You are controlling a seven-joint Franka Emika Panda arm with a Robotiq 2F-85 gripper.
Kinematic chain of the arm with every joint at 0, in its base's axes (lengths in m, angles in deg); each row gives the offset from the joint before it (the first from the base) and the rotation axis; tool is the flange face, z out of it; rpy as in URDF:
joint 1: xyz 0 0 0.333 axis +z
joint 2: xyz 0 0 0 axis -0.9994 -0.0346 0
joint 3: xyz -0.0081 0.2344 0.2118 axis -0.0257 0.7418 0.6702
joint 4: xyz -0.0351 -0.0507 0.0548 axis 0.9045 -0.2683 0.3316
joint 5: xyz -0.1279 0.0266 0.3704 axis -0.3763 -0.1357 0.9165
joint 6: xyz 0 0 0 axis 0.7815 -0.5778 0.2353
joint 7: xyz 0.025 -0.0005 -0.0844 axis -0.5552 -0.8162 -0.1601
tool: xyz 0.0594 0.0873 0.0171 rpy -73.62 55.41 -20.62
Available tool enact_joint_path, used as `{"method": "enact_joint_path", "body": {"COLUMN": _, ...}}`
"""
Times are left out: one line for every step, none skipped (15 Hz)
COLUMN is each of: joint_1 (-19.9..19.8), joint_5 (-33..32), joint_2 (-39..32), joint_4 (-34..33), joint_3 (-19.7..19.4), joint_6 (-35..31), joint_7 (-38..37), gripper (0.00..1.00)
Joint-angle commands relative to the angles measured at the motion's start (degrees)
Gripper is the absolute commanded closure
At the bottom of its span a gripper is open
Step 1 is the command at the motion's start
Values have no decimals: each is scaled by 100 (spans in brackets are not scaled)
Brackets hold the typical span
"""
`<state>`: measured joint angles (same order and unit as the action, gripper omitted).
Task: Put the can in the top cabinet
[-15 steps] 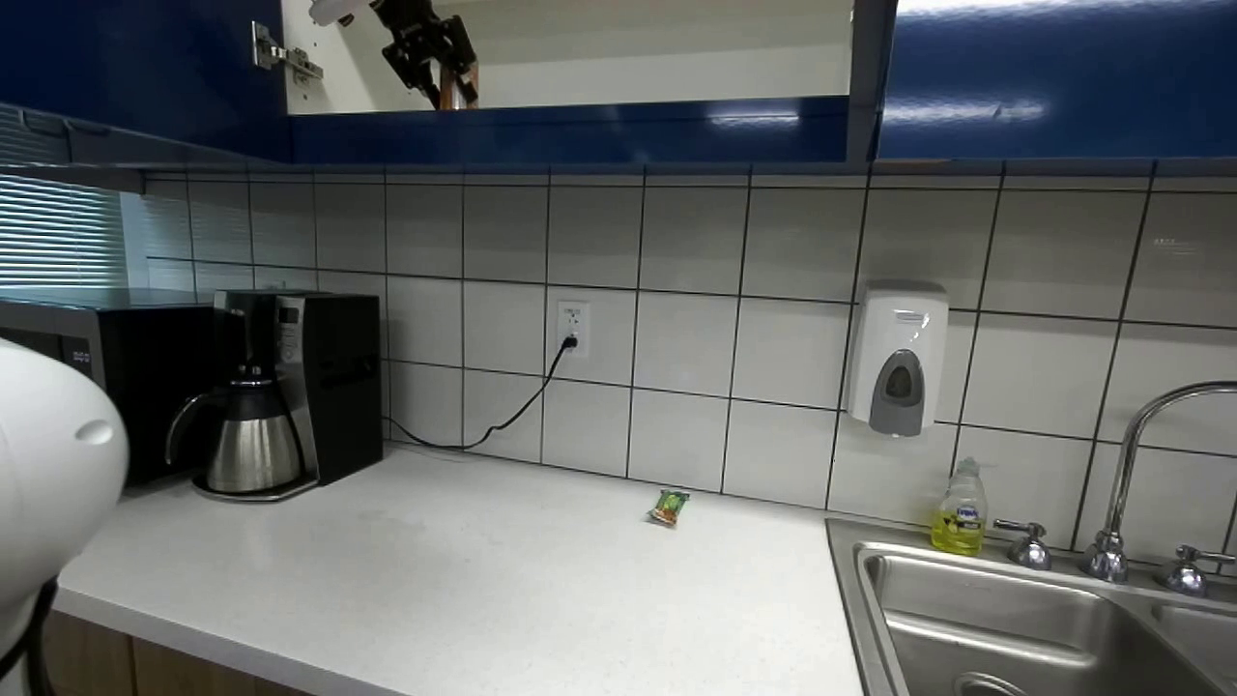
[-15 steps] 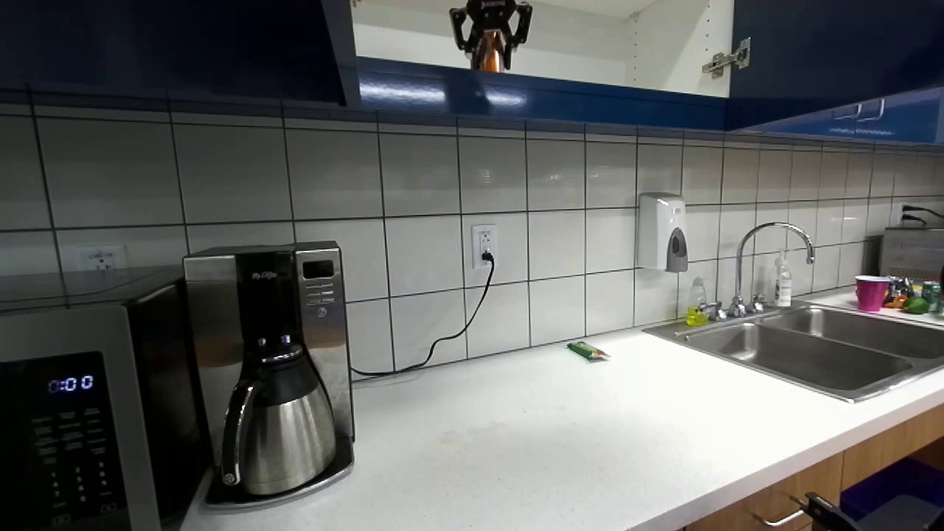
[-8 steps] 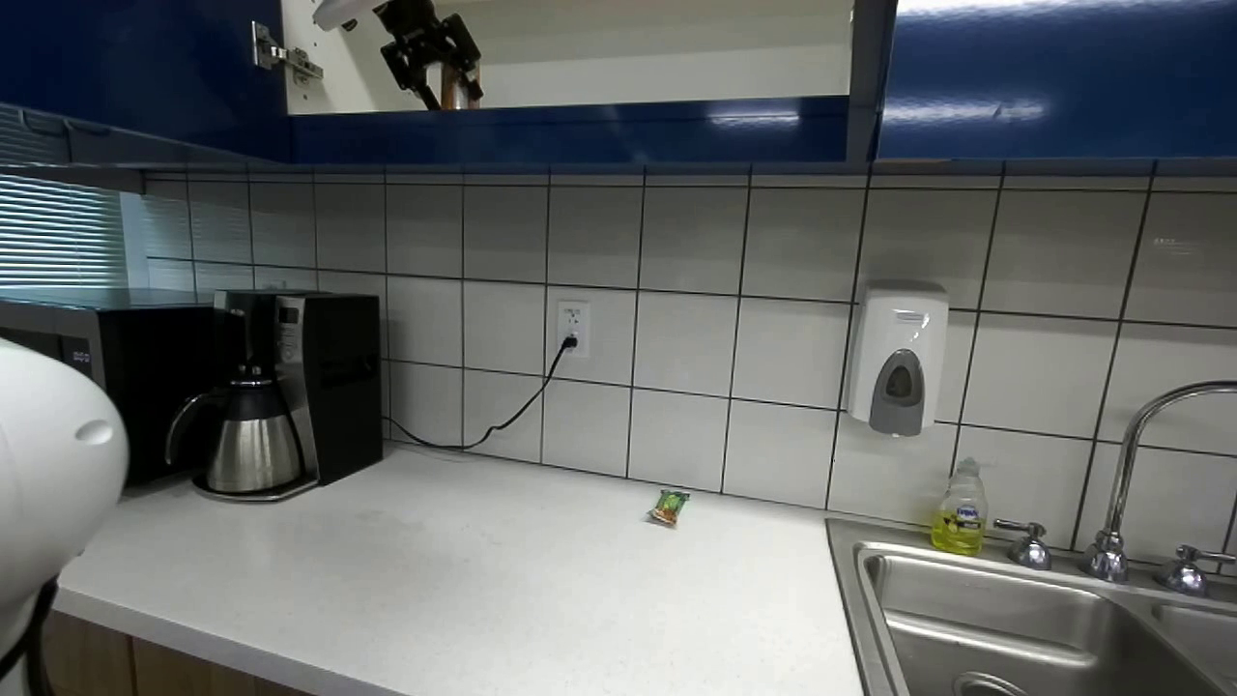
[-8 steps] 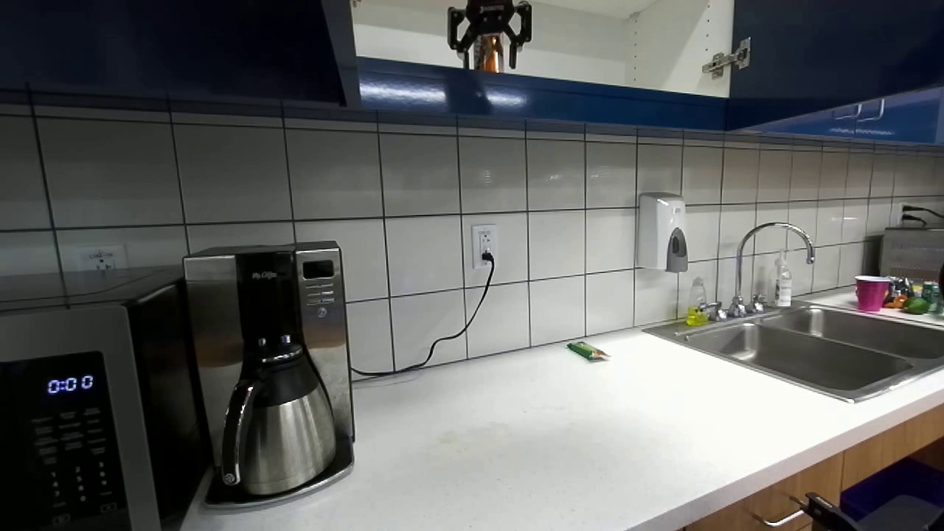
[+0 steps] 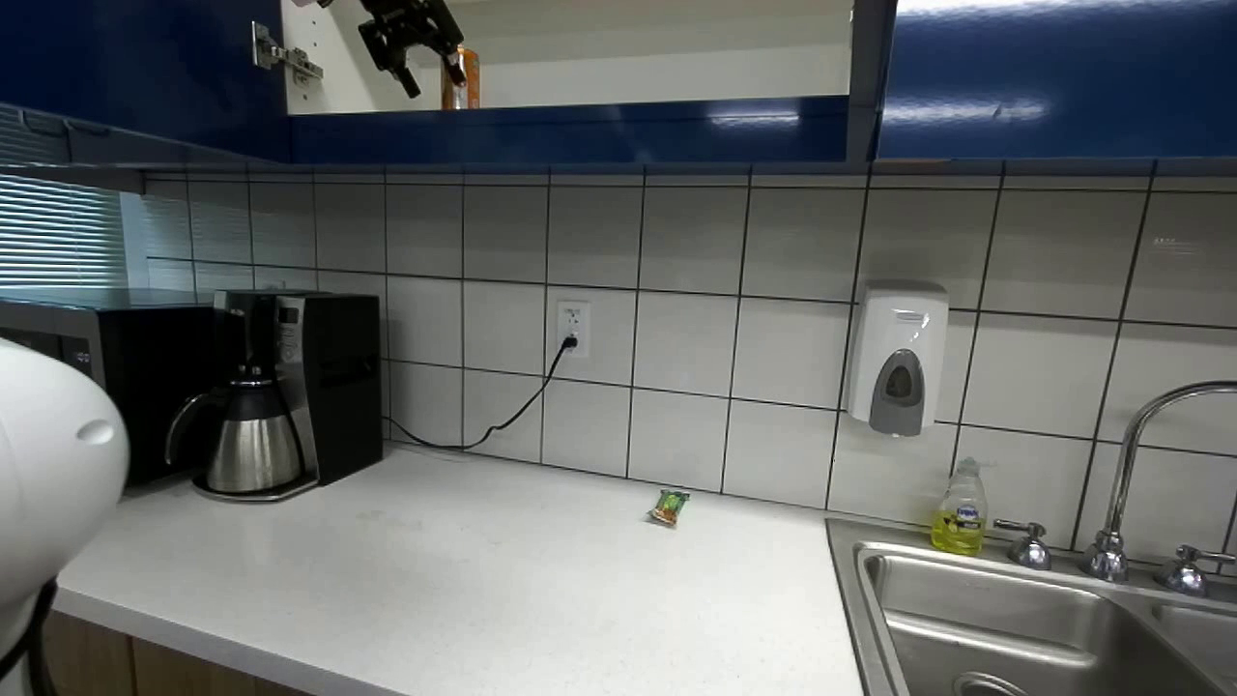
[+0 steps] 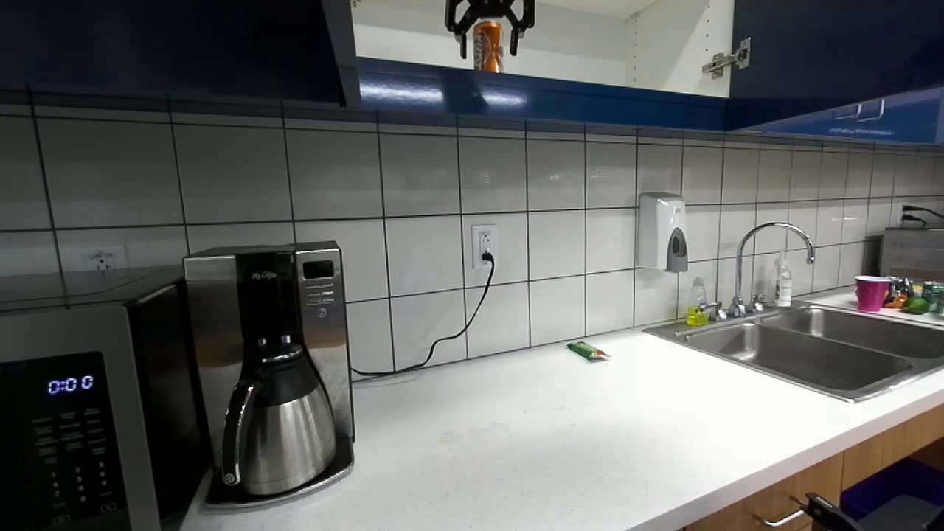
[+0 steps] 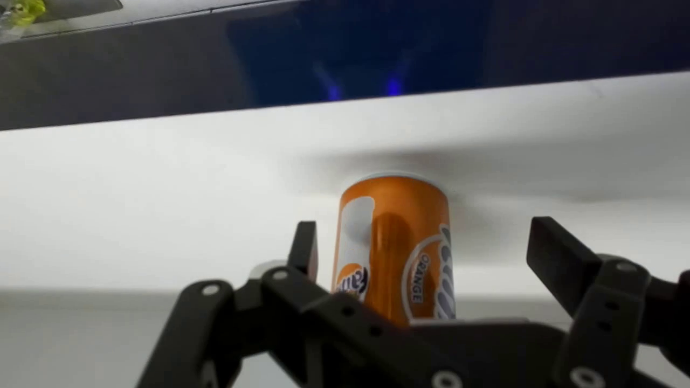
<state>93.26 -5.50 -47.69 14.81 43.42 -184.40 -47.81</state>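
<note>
Cabinet shelf (image 7: 161, 205) behind a blue rail (image 6: 605, 104) bears the can (image 7: 391, 237), end effector (image 6: 488, 54) spread, coffee machine (image 6: 269, 317) below.

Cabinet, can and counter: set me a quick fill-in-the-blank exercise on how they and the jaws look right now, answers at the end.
The can stands in the cabinet, whose outer colour is ____.
In the wrist view, a gap shows on each side of the can, so the jaws are ____.
There, the small pale capitals on the can spell ____.
The packet on the counter is mostly ____.

Missing words: blue; open; ORANGE; green.
</note>
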Motion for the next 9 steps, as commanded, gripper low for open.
{"method": "enact_joint_path", "body": {"joint_1": -40, "joint_5": 438, "joint_2": 945, "joint_4": 1030, "joint_3": -76, "joint_6": -257, "joint_7": 88, "gripper": 0}}
{"method": "enact_joint_path", "body": {"joint_1": -25, "joint_5": 567, "joint_2": 1204, "joint_4": 1296, "joint_3": -107, "joint_6": -290, "joint_7": 100, "gripper": 0}}
{"method": "enact_joint_path", "body": {"joint_1": -4, "joint_5": 662, "joint_2": 1461, "joint_4": 1558, "joint_3": -133, "joint_6": -305, "joint_7": 96, "gripper": 0}}
{"method": "enact_joint_path", "body": {"joint_1": 26, "joint_5": 707, "joint_2": 1750, "joint_4": 1859, "joint_3": -144, "joint_6": -284, "joint_7": 93, "gripper": 0}}
{"method": "enact_joint_path", "body": {"joint_1": 63, "joint_5": 766, "joint_2": 1996, "joint_4": 2127, "joint_3": -154, "joint_6": -291, "joint_7": 131, "gripper": 0}}
{"method": "enact_joint_path", "body": {"joint_1": 104, "joint_5": 775, "joint_2": 2293, "joint_4": 2476, "joint_3": -152, "joint_6": -317, "joint_7": 135, "gripper": 0}}
{"method": "enact_joint_path", "body": {"joint_1": 154, "joint_5": 790, "joint_2": 2552, "joint_4": 2782, "joint_3": -154, "joint_6": -318, "joint_7": 156, "gripper": 0}}
{"method": "enact_joint_path", "body": {"joint_1": 156, "joint_5": 812, "joint_2": 2785, "joint_4": 3056, "joint_3": -111, "joint_6": -311, "joint_7": 152, "gripper": 0}}
{"method": "enact_joint_path", "body": {"joint_1": 192, "joint_5": 843, "joint_2": 3024, "joint_4": 3371, "joint_3": -94, "joint_6": -331, "joint_7": 148, "gripper": 0}}
